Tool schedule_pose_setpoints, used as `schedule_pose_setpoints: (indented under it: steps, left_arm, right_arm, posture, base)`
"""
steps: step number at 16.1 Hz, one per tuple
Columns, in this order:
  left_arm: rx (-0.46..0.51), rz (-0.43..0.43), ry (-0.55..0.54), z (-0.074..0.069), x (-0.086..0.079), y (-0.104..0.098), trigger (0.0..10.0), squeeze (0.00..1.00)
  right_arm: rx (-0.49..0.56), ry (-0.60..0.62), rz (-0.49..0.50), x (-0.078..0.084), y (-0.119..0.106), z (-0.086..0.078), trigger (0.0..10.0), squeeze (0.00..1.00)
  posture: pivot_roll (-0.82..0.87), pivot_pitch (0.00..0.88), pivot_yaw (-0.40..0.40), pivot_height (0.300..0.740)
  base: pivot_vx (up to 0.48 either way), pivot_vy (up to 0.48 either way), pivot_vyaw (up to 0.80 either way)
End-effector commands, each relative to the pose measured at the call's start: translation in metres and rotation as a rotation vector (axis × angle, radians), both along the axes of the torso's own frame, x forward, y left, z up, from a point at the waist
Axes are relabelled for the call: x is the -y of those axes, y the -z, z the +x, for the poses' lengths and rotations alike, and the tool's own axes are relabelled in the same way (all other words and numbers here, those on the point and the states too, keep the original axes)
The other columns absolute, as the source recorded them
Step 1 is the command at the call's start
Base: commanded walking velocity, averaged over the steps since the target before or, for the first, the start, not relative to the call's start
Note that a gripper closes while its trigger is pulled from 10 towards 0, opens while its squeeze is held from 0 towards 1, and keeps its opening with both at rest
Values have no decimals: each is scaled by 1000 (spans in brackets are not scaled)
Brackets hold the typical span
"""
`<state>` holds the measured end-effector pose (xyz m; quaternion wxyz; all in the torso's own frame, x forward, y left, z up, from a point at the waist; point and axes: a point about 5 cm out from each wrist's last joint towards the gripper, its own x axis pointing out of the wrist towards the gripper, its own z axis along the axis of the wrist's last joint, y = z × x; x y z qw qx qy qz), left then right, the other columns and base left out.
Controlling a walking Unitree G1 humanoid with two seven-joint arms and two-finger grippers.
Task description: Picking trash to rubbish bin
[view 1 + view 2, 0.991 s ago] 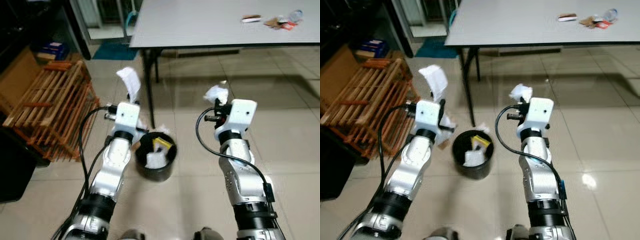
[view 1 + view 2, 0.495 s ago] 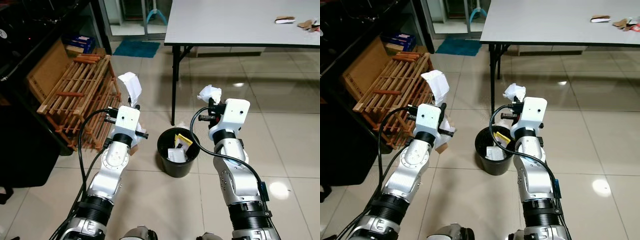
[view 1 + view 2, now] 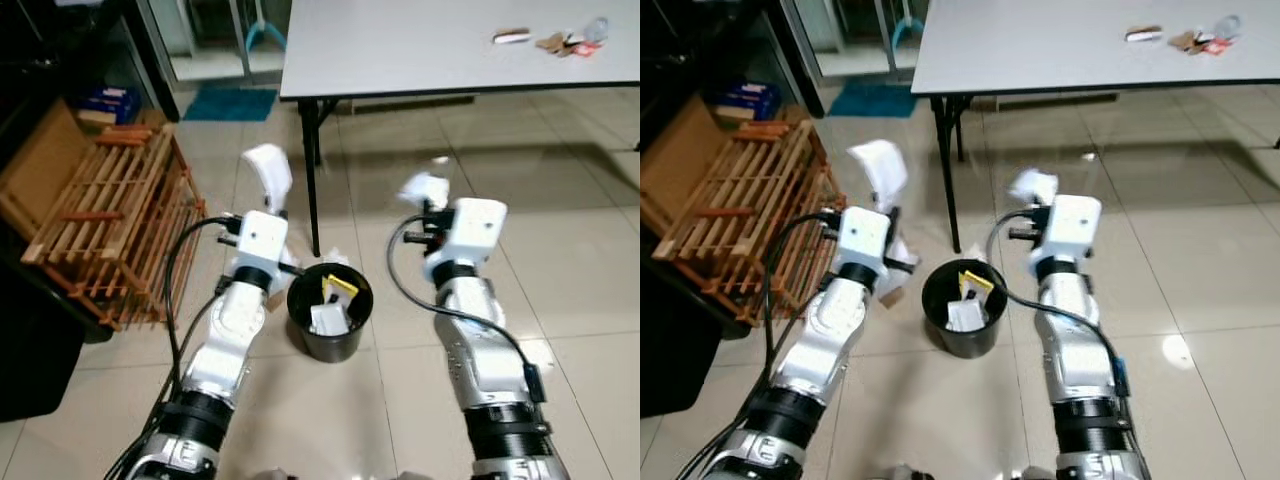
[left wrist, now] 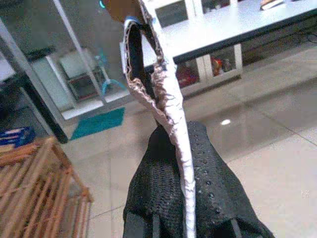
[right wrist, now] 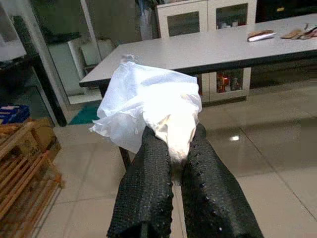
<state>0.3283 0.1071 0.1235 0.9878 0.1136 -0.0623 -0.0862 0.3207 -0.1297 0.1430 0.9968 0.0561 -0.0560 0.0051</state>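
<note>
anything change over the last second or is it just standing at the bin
Mostly the camera swung, so the whole scene shifted. Nothing was let go: the left gripper still clamps its flat white scrap, the right gripper its crumpled tissue, both raised either side of the black bin.

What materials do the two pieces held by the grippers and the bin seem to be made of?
Left piece: probably thin card or foam sheet, white with a rough torn edge, standing stiff in the left gripper.
Right piece: soft tissue paper, white, crumpled and folded, pinched by the right gripper.
Bin: likely black plastic, smooth and slightly glossy.
</note>
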Motion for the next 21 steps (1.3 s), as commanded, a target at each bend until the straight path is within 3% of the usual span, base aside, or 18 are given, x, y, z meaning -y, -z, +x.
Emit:
schedule_pose_setpoints:
  steps: [1, 17, 21]
  left_arm:
    - [-6, 17, -30, 1, -12, 0, 10000, 0]
    - [-16, 26, -25, 1, -11, 1, 10000, 0]
    - [-17, 26, -25, 1, -11, 1, 10000, 0]
  right_arm:
    - [-8, -39, 7, -13, 0, 0, 10000, 0]
    - [-15, -53, 14, -14, 0, 0, 10000, 0]
    - [-5, -52, 9, -14, -1, 0, 10000, 0]
  posture:
    - [-13, 81, 85, 720]
    - [-10, 89, 81, 720]
    - [-9, 89, 80, 720]
  base:
    - [322, 0, 0]
    - [323, 0, 0]
    - [323, 0, -348]
